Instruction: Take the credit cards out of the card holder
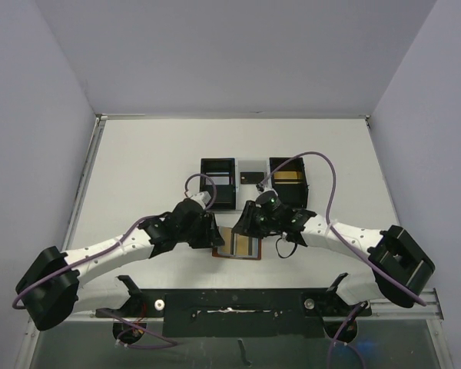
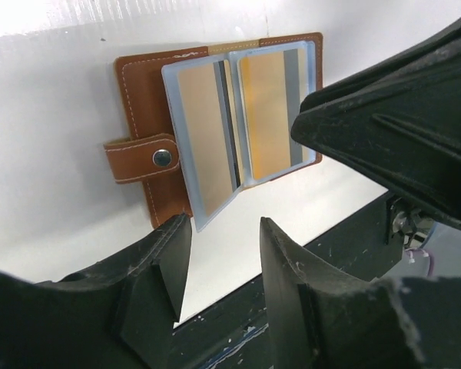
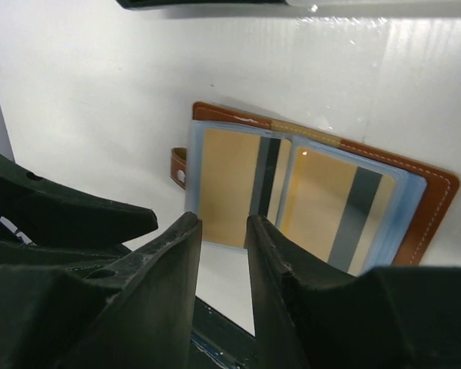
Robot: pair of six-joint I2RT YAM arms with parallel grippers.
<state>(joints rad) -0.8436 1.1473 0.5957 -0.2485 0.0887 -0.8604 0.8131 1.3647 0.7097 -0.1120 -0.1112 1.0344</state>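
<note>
The credit cards (image 2: 203,138) sit in the blue-grey sleeves of the card holder (image 2: 142,84), which lies open on the table (image 1: 138,169). I judge them light, stiff and slick, best pinched by an exposed edge. My left gripper (image 2: 223,231) is parted and empty beside the holder. My right gripper (image 3: 224,229) is narrowly parted and empty at its near edge.

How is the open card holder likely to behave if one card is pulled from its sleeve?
It will probably slide or lift along: the card holder looks small and light, lying loose on the smooth table. Its clear sleeves seem floppy, one standing off the leather. The cards look stiff and flat.
</note>
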